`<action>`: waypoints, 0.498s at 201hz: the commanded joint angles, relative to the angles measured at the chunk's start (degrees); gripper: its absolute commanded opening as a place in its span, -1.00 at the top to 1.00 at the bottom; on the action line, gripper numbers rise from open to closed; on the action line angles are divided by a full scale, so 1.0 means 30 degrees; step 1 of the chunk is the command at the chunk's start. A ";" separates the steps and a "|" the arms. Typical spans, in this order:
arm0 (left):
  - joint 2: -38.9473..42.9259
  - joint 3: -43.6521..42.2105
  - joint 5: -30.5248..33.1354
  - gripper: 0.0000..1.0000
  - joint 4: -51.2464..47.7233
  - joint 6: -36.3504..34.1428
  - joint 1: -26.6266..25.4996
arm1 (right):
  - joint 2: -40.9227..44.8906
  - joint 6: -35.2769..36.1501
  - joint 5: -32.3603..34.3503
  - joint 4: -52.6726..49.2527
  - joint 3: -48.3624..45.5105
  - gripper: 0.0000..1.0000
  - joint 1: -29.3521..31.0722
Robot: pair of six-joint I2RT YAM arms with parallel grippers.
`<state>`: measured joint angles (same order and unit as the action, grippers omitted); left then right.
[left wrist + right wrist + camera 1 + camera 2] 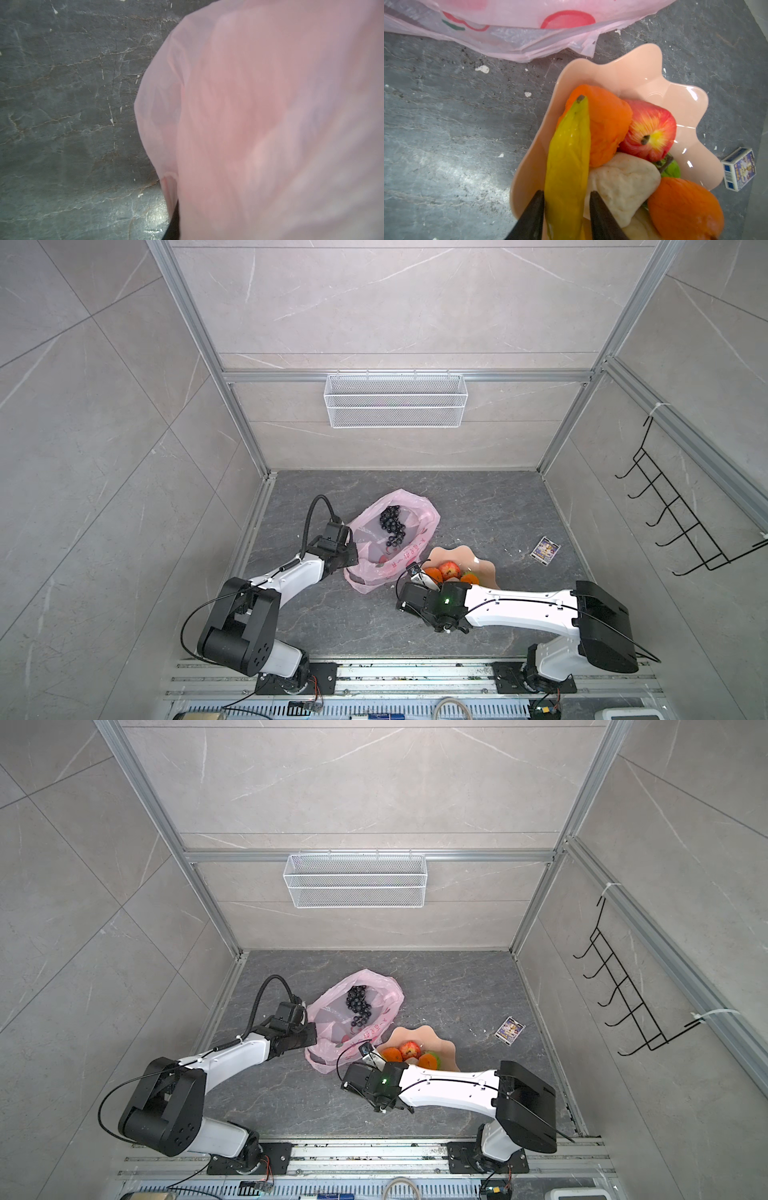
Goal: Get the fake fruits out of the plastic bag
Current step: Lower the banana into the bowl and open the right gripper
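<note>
Grapes (392,526): in bag (419,512), long axis front-back, up-left of R gripper (566,192).
R jaws: narrowly parted, flanking banana (569,145) in dish (633,68).
L gripper (350,548): farther back, closed on bag rim.

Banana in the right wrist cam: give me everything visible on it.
The banana is yellow with a greenish cast, glossy like plastic, ridged, with a dark tip. It points away from the right gripper, whose black fingers flank its near part; whether they pinch it is unclear. It lies over the peach dish, tip across an orange, beside a beige lumpy fruit. Its near end runs out of frame.
</note>
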<state>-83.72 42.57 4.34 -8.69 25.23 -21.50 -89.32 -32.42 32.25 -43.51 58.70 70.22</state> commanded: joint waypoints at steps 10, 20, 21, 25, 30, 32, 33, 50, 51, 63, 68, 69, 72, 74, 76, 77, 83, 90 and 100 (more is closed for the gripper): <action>0.0002 0.0165 -0.0186 0.96 0.0414 -0.0414 0.0023 | -0.0094 -0.0369 0.0648 -0.0549 -0.0018 0.12 0.0179; 0.0018 0.0126 -0.0150 0.96 0.0451 -0.0391 0.0044 | 0.0020 -0.0425 0.0646 -0.0664 0.0081 0.11 0.0179; 0.0032 0.0132 -0.0154 0.95 0.0443 -0.0402 0.0031 | 0.0014 -0.0419 0.0631 -0.0684 0.0116 0.10 0.0179; 0.0038 0.0152 -0.0153 0.96 0.0459 -0.0413 0.0029 | 0.0057 -0.0427 0.0591 -0.0770 0.0162 0.09 0.0186; 0.0083 0.0125 -0.0130 0.95 0.0490 -0.0400 0.0046 | 0.0162 -0.0441 0.0549 -0.0883 0.0292 0.07 0.0186; 0.0085 0.0112 -0.0128 0.95 0.0485 -0.0395 0.0046 | 0.0192 -0.0456 0.0556 -0.0924 0.0318 0.07 0.0188; 0.0095 0.0110 -0.0128 0.96 0.0490 -0.0404 0.0032 | 0.0217 -0.0478 0.0543 -0.0960 0.0352 0.07 0.0183; 0.0191 0.0050 -0.0069 0.95 0.0543 -0.0384 0.0042 | 0.0823 -0.0500 0.0417 -0.1241 0.0744 0.01 0.0189; 0.0192 0.0050 -0.0069 0.95 0.0562 -0.0384 0.0044 | 0.0869 -0.0500 0.0414 -0.1236 0.0755 0.01 0.0184; 0.0249 0.0006 -0.0024 0.95 0.0591 -0.0399 0.0042 | 0.1556 -0.0366 0.0209 -0.1083 0.0881 -0.01 0.0186; 0.0279 -0.0009 -0.0025 0.95 0.0603 -0.0384 0.0046 | 0.1924 -0.0273 0.0089 -0.0910 0.0901 -0.02 0.0202; 0.0280 -0.0009 -0.0032 0.95 0.0607 -0.0384 0.0046 | 0.2006 -0.0255 0.0045 -0.0865 0.0907 -0.02 0.0190; 0.0281 -0.0009 -0.0032 0.95 0.0599 -0.0391 0.0043 | 0.2202 -0.0228 -0.0033 -0.0742 0.0909 -0.02 0.0188; 0.0310 -0.0031 -0.0038 0.95 0.0608 -0.0386 0.0031 | 0.2350 -0.0176 -0.0065 -0.0654 0.0890 -0.03 0.0181; 0.0317 -0.0037 -0.0039 0.96 0.0625 -0.0377 0.0042 | 0.2468 -0.0141 -0.0103 -0.0566 0.0900 -0.04 0.0194; 0.0314 -0.0037 -0.0040 0.96 0.0633 -0.0381 0.0044 | 0.2541 -0.0116 -0.0124 -0.0517 0.0921 -0.04 0.0186; 0.0339 -0.0029 -0.0039 0.96 0.0632 -0.0367 0.0020 | 0.2856 -0.0001 -0.0132 -0.0330 0.0989 -0.05 0.0183; 0.0370 -0.0053 -0.0037 0.95 0.0652 -0.0355 0.0030 | 0.3169 0.0168 -0.0091 -0.0186 0.1195 -0.05 0.0124; 0.0386 -0.0082 -0.0082 0.96 0.0695 -0.0340 0.0044 | 0.3420 0.0358 -0.0008 -0.0010 0.1678 -0.05 -0.0029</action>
<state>-83.72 42.50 4.36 -8.45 25.23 -21.50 -82.72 -32.73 31.92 -45.12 60.05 70.39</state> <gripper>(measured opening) 0.046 0.525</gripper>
